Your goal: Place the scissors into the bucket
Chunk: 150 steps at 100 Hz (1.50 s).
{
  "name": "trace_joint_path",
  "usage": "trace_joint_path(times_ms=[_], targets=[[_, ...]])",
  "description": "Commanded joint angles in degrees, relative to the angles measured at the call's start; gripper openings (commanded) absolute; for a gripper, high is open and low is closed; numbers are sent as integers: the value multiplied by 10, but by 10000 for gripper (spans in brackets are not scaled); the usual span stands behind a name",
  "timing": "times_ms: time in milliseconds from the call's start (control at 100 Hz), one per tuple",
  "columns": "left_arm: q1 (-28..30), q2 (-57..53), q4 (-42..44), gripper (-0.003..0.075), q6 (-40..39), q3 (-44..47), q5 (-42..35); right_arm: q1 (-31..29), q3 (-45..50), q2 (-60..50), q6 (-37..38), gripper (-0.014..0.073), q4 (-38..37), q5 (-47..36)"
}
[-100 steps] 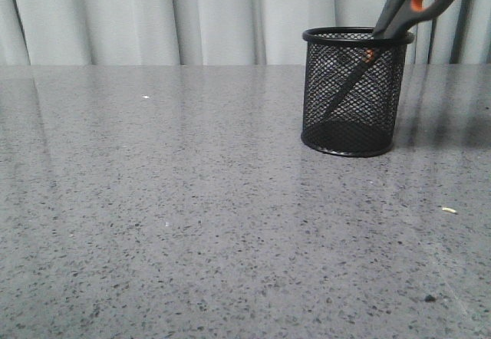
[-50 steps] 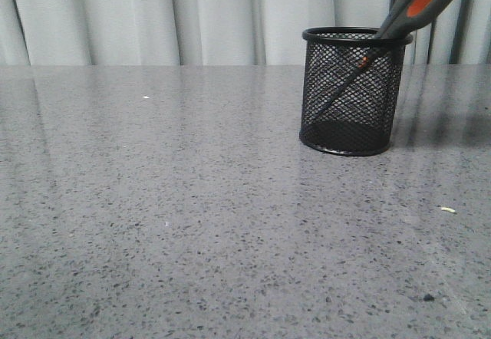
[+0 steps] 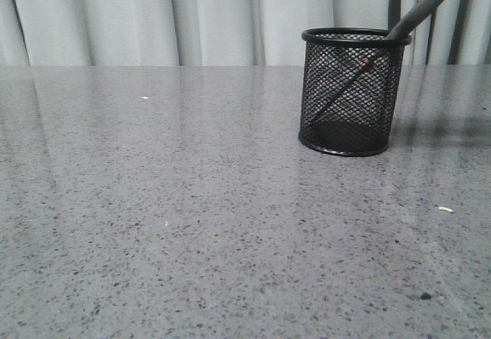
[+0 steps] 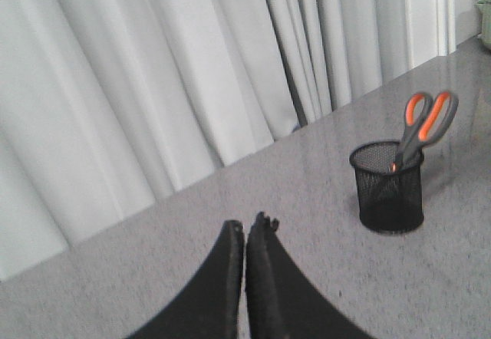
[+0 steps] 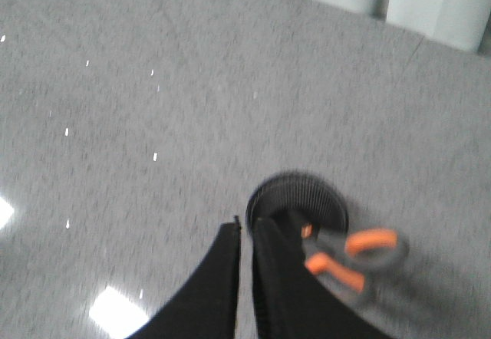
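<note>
The left hand [image 4: 245,235] hangs over the grey speckled stone table [image 3: 192,201] with its two black fingers pressed together and nothing between them; it touches nothing. The right hand [image 5: 245,235] is above the black wire-mesh cylindrical bucket [image 3: 351,92], its fingers all but closed with only a thin slit between them, and it grips nothing; the picture is blurred, so whether a finger brushes the rim cannot be told.

In the front view the bucket stands upright on the table at about 2 o'clock from the middle. Inside it are the scissors with dark grey handles lined orange in the loops [image 4: 418,128], blades down, leaning toward 2 o'clock against the rolled rim. The slim metal blades and reddish pivot screw show through the mesh; the handles stick out above the rim.
</note>
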Motion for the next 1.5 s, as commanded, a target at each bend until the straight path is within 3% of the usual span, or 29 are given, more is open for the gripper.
trace_joint_path(times_ms=[0,170,320,510,780,1490], targets=[[-3,-43,19,-20,-29,62,-77,-2,66,-68,-11,-45,10,-36],[-3,-128,20,-20,-29,186,-125,-2,323,-244,-29,-45,10,-213],[-3,-156,1,-20,-29,240,-143,-2,554,-409,-29,-45,6,-384],[-3,-155,-42,-20,-29,250,-153,-2,706,-566,-29,-45,3,-498],[-3,-155,-119,-20,-29,250,-159,-2,743,-651,-29,-45,-13,-516],[0,-155,-119,-20,-29,262,-161,-2,743,-652,-29,-45,-13,-512]])
